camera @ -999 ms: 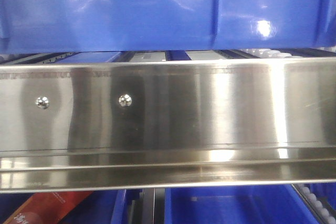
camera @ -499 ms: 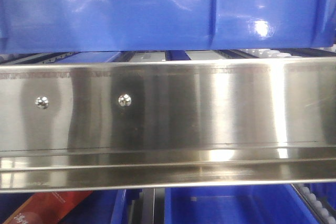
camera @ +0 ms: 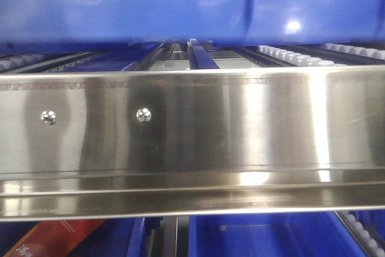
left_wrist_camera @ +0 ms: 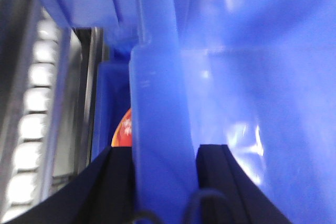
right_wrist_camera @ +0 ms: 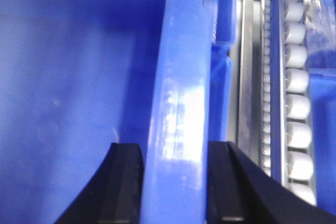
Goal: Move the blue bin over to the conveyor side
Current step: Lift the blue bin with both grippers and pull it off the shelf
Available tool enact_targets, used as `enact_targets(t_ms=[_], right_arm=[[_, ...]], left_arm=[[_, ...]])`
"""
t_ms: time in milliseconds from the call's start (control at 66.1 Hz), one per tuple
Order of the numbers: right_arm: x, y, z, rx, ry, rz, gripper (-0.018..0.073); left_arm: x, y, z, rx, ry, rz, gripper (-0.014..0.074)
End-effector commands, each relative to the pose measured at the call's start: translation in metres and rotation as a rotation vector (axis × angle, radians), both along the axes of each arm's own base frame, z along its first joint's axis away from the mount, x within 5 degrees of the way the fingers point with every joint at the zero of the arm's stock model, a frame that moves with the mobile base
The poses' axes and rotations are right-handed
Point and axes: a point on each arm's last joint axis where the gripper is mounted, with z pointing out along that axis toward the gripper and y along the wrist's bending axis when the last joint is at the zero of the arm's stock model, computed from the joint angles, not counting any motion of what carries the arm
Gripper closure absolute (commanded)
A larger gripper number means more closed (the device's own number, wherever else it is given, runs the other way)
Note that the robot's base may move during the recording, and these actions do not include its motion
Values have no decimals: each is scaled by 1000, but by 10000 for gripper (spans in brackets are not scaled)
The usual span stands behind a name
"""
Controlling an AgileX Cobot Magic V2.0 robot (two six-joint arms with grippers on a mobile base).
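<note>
Left claw [left_wrist_camera: 165, 182] and right claw [right_wrist_camera: 176, 182] each clamped on a rim of the blue bin [camera: 180, 4], evidently to carry it level above the roller rack [camera: 192, 124].

The blue bin [camera: 150, 10] above the rack [camera: 192, 130] was glossy blue. The rack was shiny silver, its rollers [camera: 289, 57] white. Below the rack, a package [camera: 57, 239] showed red-orange with pale lettering.

Shiny steel rack [camera: 192, 130], white rollers [camera: 287, 56]
</note>
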Motion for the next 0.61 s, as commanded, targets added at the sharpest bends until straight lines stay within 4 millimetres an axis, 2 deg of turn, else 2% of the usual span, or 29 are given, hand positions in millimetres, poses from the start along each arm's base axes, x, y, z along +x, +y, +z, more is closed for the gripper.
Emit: enact_targets(t_ms=[0,212,348,454,590], right_arm=[[-24,-12,36,23,-161,-4,630],[-64,-26,67,61,-265,-6,630],[-86,-35,74,73,-297,-7,634],[-99,-39,70,70,-288,-7,638],[-113,-44,53,56,-243,-6,638]], left_arm=[[-24,-1,31,18,-158,-3,611],[-74,-6,63,11,-289,-6,611],[-108,-10,76,-5,-361,-3,611],[-123,-11,65,-9,-338,-4,611],[-132,-14,39,-35,-263,-13,611]])
